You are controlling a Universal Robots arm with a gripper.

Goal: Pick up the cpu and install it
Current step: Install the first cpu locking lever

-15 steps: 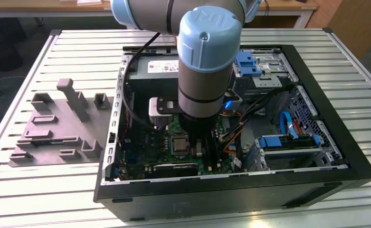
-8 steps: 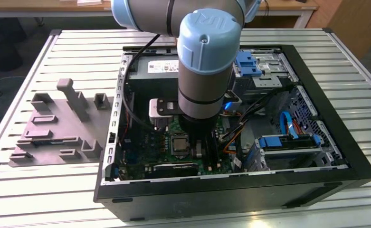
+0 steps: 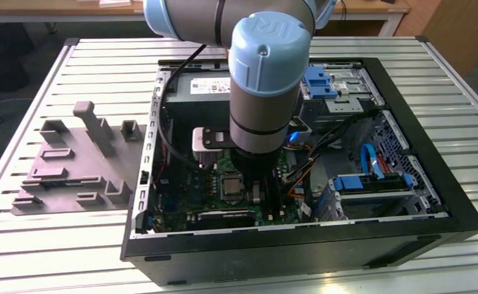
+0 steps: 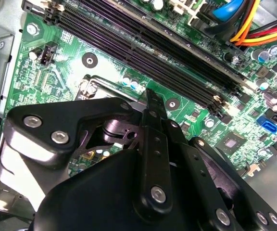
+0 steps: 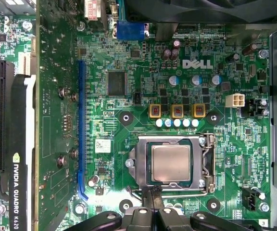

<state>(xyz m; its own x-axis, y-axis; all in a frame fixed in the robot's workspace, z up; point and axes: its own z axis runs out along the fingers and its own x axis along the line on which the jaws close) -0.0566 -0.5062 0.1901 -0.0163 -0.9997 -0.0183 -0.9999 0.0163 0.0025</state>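
We see the cpu lying flat in the metal socket frame on the green motherboard, inside the open computer case lying on the metal table. The end effector hangs just beside the socket's edge, apart from the chip. Its fingers are pressed together.

Open black PC case on slatted metal table, green mobo w/ long black RAM slots, grey fixture plate beside case.
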